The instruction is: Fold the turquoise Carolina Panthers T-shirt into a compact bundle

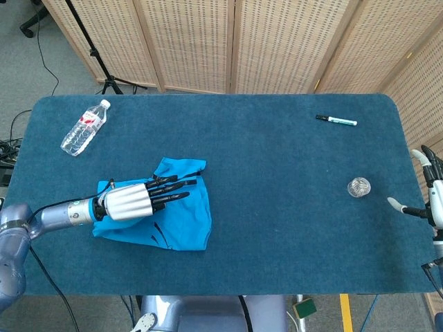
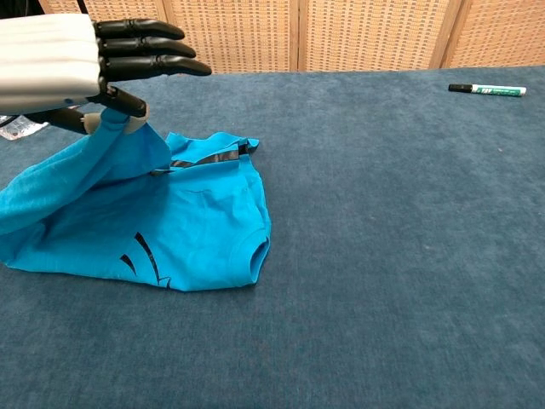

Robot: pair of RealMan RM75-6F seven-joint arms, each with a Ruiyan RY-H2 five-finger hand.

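On the near left of the table (image 1: 277, 228), the left hand (image 1: 131, 200) pinches a raised fold of the shirt (image 2: 170, 230), other fingers straight, while at the far right edge the right hand (image 1: 430, 200) hangs spread, holding nothing.
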